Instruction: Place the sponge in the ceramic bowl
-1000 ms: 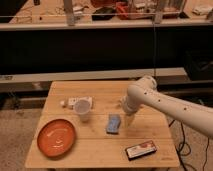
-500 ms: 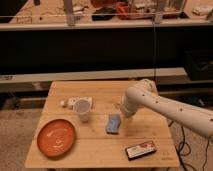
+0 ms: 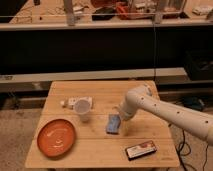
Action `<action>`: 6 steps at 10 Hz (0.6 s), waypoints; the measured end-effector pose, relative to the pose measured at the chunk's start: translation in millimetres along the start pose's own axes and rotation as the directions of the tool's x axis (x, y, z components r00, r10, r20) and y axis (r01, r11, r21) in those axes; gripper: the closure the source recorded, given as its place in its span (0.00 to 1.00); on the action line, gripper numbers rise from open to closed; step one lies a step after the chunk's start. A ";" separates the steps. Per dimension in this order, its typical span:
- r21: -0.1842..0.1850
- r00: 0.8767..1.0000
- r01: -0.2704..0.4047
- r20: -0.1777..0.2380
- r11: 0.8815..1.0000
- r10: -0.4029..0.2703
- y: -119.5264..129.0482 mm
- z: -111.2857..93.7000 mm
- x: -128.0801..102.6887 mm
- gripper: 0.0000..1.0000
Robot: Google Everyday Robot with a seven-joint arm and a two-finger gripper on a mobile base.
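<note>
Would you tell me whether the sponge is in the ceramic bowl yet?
Out: the sponge lies on the table, apart from the ceramic bowl, the gripper beside it.

The tool (image 3: 121,117) hangs over the tabletop (image 3: 95,152), just right of the sponge (image 3: 113,124). Left of the tool stands the cup (image 3: 83,109); farther left and forward, the ceramic bowl (image 3: 56,137); forward-right, a flat box (image 3: 140,150).

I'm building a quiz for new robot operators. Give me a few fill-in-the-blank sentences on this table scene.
1. The sponge lies on the ____, not in the ceramic bowl.
2. The gripper hangs closest to the ____.
3. Between the ceramic bowl and the sponge stands a translucent ____.
Missing: table; sponge; cup.
</note>
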 end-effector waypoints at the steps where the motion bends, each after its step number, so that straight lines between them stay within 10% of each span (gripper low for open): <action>1: -0.001 1.000 0.010 0.009 1.000 -0.010 0.2 5.8 -2.0 0.20; 6: -0.012 0.998 0.044 0.041 0.999 -0.043 -0.5 21.1 -7.9 0.20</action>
